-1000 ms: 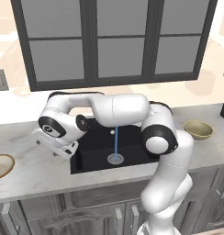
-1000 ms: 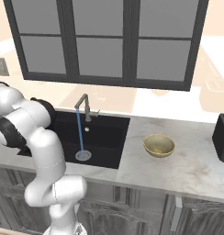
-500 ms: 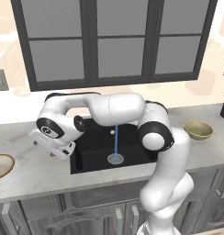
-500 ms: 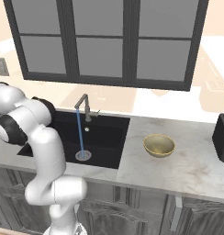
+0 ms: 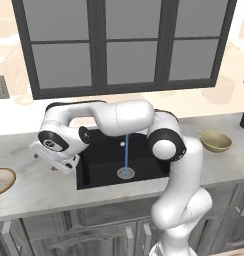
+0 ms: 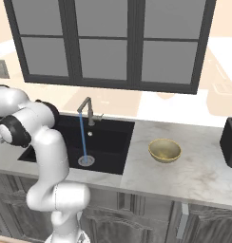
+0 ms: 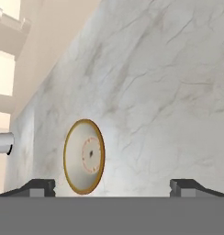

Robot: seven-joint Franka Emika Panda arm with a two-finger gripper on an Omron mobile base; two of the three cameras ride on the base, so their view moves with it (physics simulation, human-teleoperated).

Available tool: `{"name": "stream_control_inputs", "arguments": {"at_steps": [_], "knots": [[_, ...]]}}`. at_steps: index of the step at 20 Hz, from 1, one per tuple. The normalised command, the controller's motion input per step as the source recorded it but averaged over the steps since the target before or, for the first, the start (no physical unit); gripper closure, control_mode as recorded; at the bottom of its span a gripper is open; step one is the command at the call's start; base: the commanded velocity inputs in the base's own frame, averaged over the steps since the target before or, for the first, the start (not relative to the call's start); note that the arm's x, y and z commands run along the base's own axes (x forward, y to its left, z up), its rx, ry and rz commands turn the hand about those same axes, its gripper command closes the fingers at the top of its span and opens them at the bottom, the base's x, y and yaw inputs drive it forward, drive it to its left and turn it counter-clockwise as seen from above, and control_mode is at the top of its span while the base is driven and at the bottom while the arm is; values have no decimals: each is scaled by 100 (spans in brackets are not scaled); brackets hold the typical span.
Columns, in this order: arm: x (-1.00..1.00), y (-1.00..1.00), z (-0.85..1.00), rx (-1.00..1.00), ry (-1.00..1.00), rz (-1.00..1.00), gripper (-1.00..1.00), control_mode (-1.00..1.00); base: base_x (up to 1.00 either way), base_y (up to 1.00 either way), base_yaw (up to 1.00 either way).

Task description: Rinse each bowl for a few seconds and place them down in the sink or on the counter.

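The shallow bowl point(image 5: 1, 181) with a tan-orange rim sits on the counter point(image 5: 39, 187) at the far left edge. In the hand view the same bowl point(image 7: 84, 156) lies ahead, left of centre. My gripper point(image 5: 50, 161) hovers low over the counter just left of the sink point(image 5: 99, 175), to the right of that bowl. In the hand view the gripper point(image 7: 113, 187) is open, with nothing between its fingertips point(image 7: 38, 186). The deeper olive-yellow bowl point(image 5: 216, 141) point(image 6: 164, 150) rests upright on the counter right of the sink point(image 6: 106, 142).
Water point(image 5: 126, 154) point(image 6: 82, 137) runs in a thin blue stream from the grey faucet point(image 6: 87, 110) onto the drain point(image 5: 125, 173). A dark appliance point(image 6: 230, 142) stands at the far right. A window wall rises behind the counter. A white cylinder point(image 7: 2, 142) lies beyond the shallow bowl.
The hand has crept slightly left along the counter toward the shallow bowl. The jaws have stayed wide. The water keeps running and both bowls are unmoved.
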Motion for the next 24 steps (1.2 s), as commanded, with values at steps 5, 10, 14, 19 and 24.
{"name": "stream_control_inputs", "arguments": {"at_steps": [5, 10, 14, 19, 24], "knots": [[1, 18, 0, 0, 1, 0, -100, -100, 0, 0, 0], [1, 22, 0, 0, 5, 0, -100, -100, 0, 0, 0], [0, 21, 0, 0, 7, 0, -100, -100, 0, 0, 0], [0, 23, 0, 0, 6, 0, -100, -100, 0, 0, 0], [0, 22, 0, 0, 6, 0, -100, -100, 0, 0, 0]]}}
